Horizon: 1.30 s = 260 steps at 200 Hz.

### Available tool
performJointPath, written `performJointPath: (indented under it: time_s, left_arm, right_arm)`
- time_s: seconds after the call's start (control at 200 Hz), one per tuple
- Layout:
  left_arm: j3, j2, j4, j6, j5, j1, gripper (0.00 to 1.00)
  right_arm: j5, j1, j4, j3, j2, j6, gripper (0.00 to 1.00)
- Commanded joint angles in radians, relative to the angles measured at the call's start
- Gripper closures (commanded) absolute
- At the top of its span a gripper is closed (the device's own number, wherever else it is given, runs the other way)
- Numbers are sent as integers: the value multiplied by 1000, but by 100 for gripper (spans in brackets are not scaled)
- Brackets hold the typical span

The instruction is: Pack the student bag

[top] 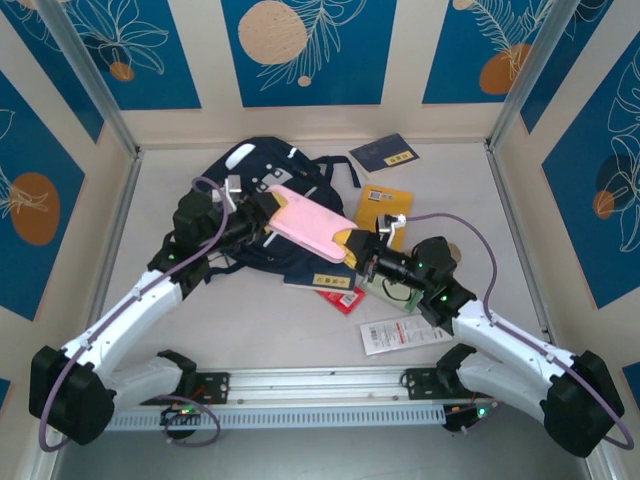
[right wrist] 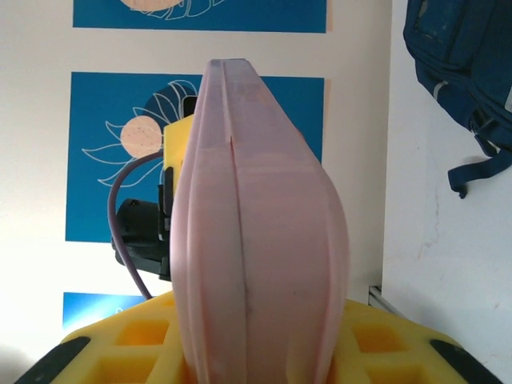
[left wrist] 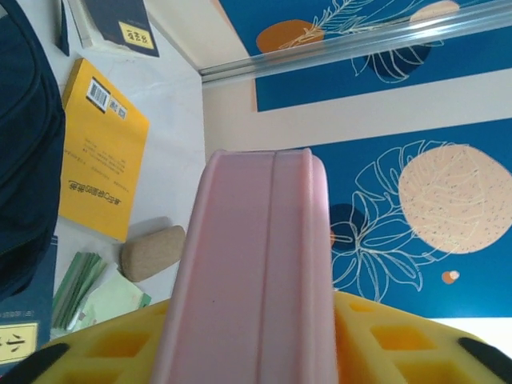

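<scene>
1. We're working over a pale grey table (top: 260,320) boxed in by blue leaf-print panels (top: 310,50).
2. The student bag (top: 250,160) is lying flat at back centre, with a yellow book (top: 382,205) just to its right.
3. We're holding a pink pencil case (top: 310,228) above the bag. The right gripper (top: 348,246) is pinching one end. The left gripper (top: 266,222) is straddling the other end, and we can't tell whether it's clamping or slack.
4. We're judging the bag soft, floppy and bulky, with a mouth probably sagging shut. We're favouring a hold on a stiffer seam or strap, not loose cloth.
</scene>
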Motion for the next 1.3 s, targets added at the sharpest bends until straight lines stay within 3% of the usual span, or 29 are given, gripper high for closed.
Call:
performJointPath:
  time_s: [0.0, 0.09, 0.21, 0.4, 0.605, 0.74, 0.9, 1.295]
  left_arm:
    - [-6, -7, -52, 46, -3, -11, 40]
    - [14, -7, -126, 107, -27, -11, 25]
    - [77, -7, -297, 262, -98, -11, 14]
    - [288, 100, -638, 624, -301, -16, 12]
    - [595, 409, -888, 945, -403, -91, 11]
    - [763, 598, -985, 1106, -555, -151, 6]
    - [894, 784, -1017, 1209, -646, -158, 3]
    - [1029, 1015, -1039, 1250, -646, -162, 2]
  right_arm:
    - [47, -4, 52, -4, -48, -38, 73]
    - [53, -20, 16, -12, -79, -41, 73]
    - [76, -51, -90, -21, -158, -75, 73]
    - [133, -120, -414, 4, -342, -233, 73]
    - [152, -224, -706, 31, -467, -352, 73]
    - [152, -292, -806, 28, -528, -377, 73]
    - [129, -364, -891, 41, -577, -405, 73]
    - [16, -477, -908, 9, -616, -392, 73]
